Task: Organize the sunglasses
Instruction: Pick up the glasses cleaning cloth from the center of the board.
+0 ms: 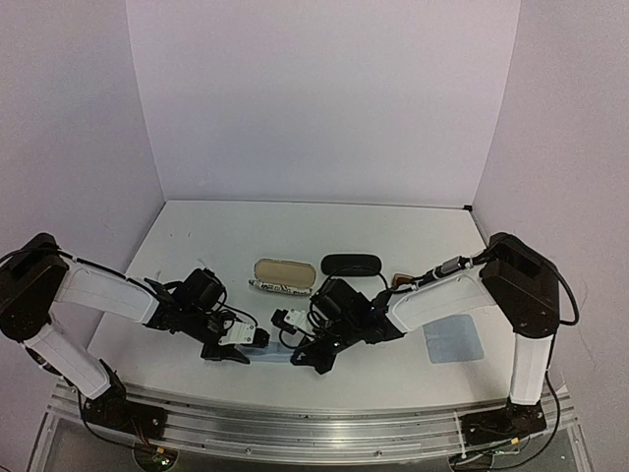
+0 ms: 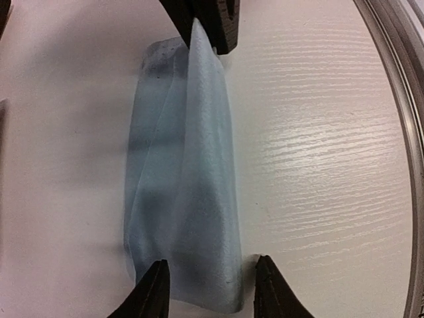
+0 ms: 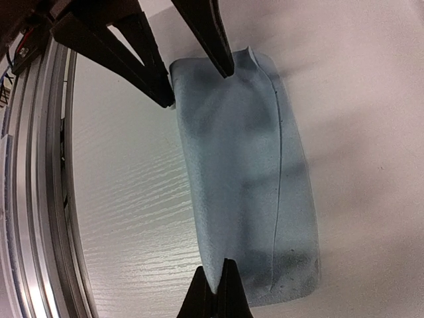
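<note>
Your right hand [image 3: 217, 270] is closed, pinching one short end of the folded pale blue fabric cloth [image 3: 245, 165]. Your left hand [image 2: 211, 264] stands open over the opposite end, one finger above the fabric and the other just beside its edge on the white table [image 2: 318, 165]. Close like that and you may catch only one layer, or nothing; a pull from the right would then drag the fold open. What looks like the brown translucent sunglasses [image 1: 401, 281] lies well apart, beyond your right arm and near the oval black case [image 1: 351, 264], partly hidden. The white pair I cannot find.
</note>
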Available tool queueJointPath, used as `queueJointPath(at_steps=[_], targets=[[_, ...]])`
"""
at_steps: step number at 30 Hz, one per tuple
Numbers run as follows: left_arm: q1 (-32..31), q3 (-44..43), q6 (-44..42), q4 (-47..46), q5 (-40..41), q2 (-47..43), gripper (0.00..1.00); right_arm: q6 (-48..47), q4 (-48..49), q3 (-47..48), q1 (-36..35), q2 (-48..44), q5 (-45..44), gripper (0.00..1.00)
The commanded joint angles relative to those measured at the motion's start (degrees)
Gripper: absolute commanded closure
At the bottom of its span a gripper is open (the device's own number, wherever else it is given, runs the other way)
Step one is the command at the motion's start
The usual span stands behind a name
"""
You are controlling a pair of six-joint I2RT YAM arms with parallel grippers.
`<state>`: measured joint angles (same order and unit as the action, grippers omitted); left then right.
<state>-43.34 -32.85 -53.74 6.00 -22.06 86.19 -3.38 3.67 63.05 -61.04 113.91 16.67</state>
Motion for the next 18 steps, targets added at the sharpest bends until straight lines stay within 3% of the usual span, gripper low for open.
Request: queueJointPath(at_steps=[1, 5, 9, 14, 15, 18], targets=[[-0.9, 0.8, -1.2, -1.6, 1.8, 0.5, 0.72, 0.7, 1.2, 1.4, 0.4, 0.4, 1.3, 1.00], [-1.2, 1.6, -0.5, -2.2, 2.2, 0.8, 0.82, 0.7, 1.3, 1.3, 0.6, 0.4, 1.5, 1.00], [-1.2, 0.4, 1.0, -2.7, 4.1, 2.4, 0.99, 0.6, 1.3, 1.1, 0.9, 0.0, 1.6, 1.00], [-0.7, -4.6, 3.7, 5.6, 0.8, 1.2, 1.00, -0.9, 1.4, 0.3, 1.1, -1.7, -0.6, 1.00], [-0.4, -5.7, 4.3, 8.1, -0.9, 0.5, 1.00, -1.7, 1.6, 0.1, 1.0, -2.5, -1.3, 0.97], [-0.1, -9.5, 5.4, 14.4, -4.5, -1.5, 1.00, -4.4, 2.7, -1.5, 1.1, -4.8, -4.7, 0.71]])
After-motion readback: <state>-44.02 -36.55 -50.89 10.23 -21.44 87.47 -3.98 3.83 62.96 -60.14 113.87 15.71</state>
